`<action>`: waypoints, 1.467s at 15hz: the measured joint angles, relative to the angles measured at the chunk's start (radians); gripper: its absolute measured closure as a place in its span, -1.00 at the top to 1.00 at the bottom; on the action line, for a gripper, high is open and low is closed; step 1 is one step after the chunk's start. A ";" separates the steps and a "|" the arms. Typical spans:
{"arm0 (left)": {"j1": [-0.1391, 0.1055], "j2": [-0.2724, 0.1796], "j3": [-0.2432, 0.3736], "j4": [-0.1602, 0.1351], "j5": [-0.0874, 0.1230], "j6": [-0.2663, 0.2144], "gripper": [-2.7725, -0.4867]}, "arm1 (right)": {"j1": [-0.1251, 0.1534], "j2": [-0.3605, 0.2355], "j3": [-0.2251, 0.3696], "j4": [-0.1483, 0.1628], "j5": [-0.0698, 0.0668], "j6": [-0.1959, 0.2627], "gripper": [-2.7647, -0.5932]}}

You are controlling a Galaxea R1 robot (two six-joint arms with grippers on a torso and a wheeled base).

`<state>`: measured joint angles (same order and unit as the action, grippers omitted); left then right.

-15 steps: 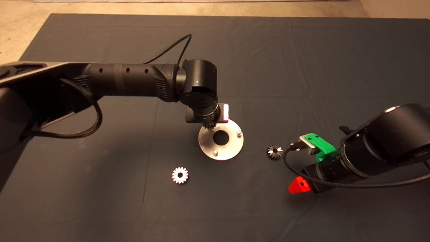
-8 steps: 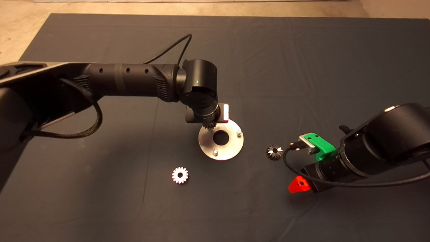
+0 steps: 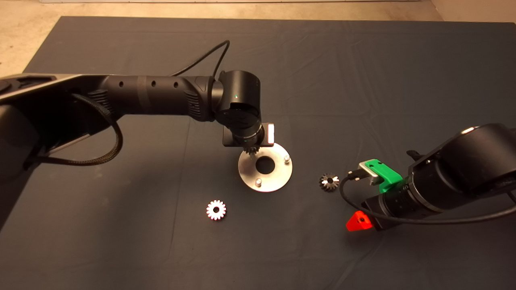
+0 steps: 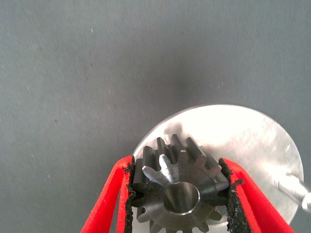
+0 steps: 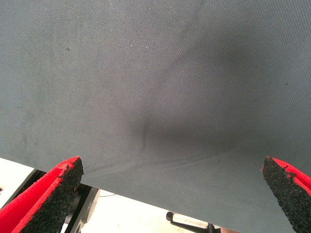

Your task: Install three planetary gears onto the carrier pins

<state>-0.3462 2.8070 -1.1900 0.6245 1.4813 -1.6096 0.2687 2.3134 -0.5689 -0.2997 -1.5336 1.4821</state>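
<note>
Left gripper [image 4: 179,194] pinches a planetary gear [image 4: 177,190] over the carrier plate's [image 3: 278,177] rim. Right gripper [image 5: 175,199] waits spread wide at the mat's [image 3: 363,72] right side.

Carrier plate [image 3: 278,177]: flat, round, silvery, large central hole; lay on the mat.
Carrier pins: two visible [image 3: 286,159], [image 3: 258,182], upright.
Held gear [image 4: 179,189]: over the plate's edge.
Bright gear [image 3: 216,210]: flat, near the plate.
Dark gear [image 3: 329,182]: flat, beside the plate, opposite side.

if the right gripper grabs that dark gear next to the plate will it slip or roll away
The dark gear lies flat on the mat, so it probably won't roll. It looks like solid metal, likely stiff and heavy for its size. Its teeth should bite into pads, as with the gear that the left gripper holds.
</note>
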 joint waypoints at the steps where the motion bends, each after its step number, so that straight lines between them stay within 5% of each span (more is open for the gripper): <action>1: 0.000 -0.001 -0.009 0.003 -0.008 0.014 -0.59 | 0.000 0.000 0.000 0.000 0.000 0.000 0.99; 9: 0.000 -0.015 -0.012 0.005 -0.018 0.028 -0.60 | 0.000 0.000 -0.001 0.000 0.000 0.000 0.99; 14: 0.006 -0.081 0.077 0.011 0.001 -0.020 -0.60 | 0.000 0.001 -0.002 0.000 0.000 0.000 0.99; 22: 0.006 -0.079 0.077 0.012 0.007 -0.018 -0.60 | 0.000 0.016 -0.014 -0.001 0.000 0.000 0.99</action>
<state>-0.3406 2.7281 -1.1128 0.6364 1.4884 -1.6277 0.2683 2.3298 -0.5826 -0.3011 -1.5332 1.4817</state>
